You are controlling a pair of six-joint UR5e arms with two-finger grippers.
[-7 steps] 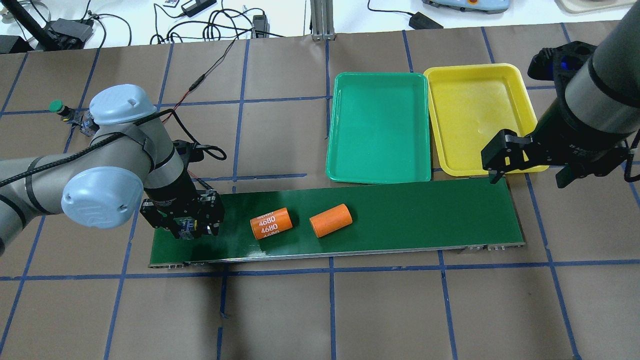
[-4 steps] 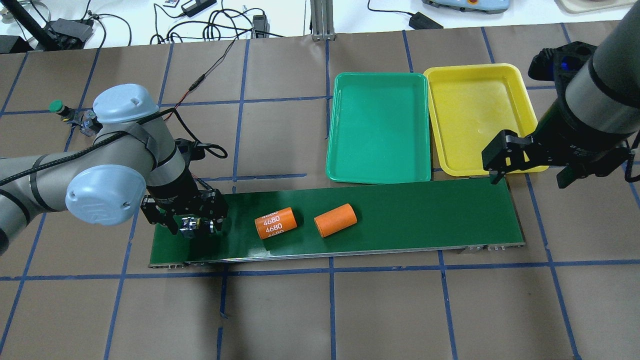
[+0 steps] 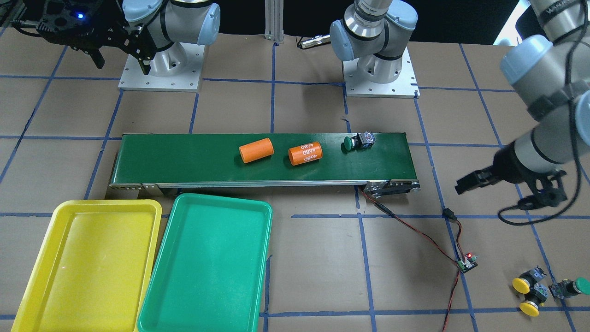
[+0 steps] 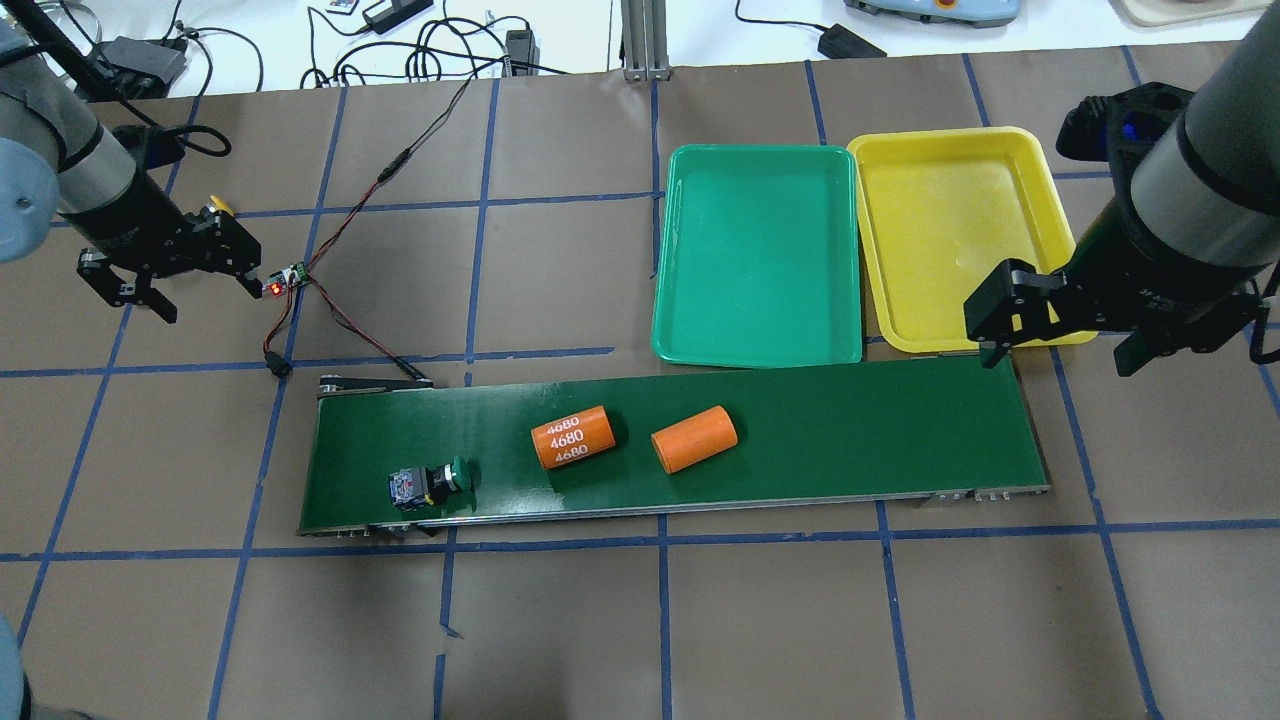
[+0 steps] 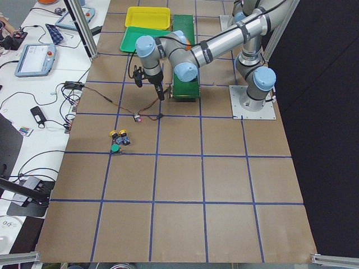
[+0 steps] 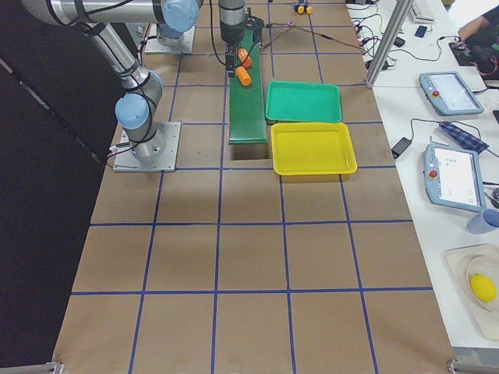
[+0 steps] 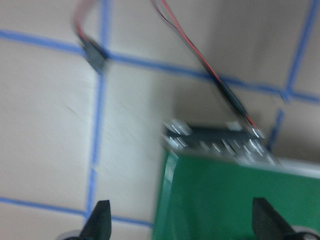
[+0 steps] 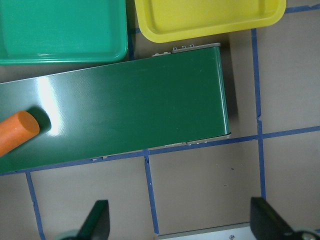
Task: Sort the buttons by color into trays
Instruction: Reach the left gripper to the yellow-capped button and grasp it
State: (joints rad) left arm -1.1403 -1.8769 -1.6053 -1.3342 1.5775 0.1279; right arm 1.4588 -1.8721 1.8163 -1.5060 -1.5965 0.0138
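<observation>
Since the green-capped button [image 4: 440,482] lies on its side on the conveyor belt [image 4: 850,430], at its left end, it could roll or turn if the belt runs. The orange cylinder marked 4680 [image 4: 572,437] and the plain orange cylinder [image 4: 694,438] lie ahead of it, so the right gripper [image 8: 180,225], spread and empty over the other end, may catch one by mistake. Beyond stand the green tray [image 4: 760,255] and the yellow tray [image 4: 950,230], both without buttons. Farther left the left gripper [image 7: 182,225] hangs spread and empty, apart from three other buttons [image 3: 523,283].
</observation>
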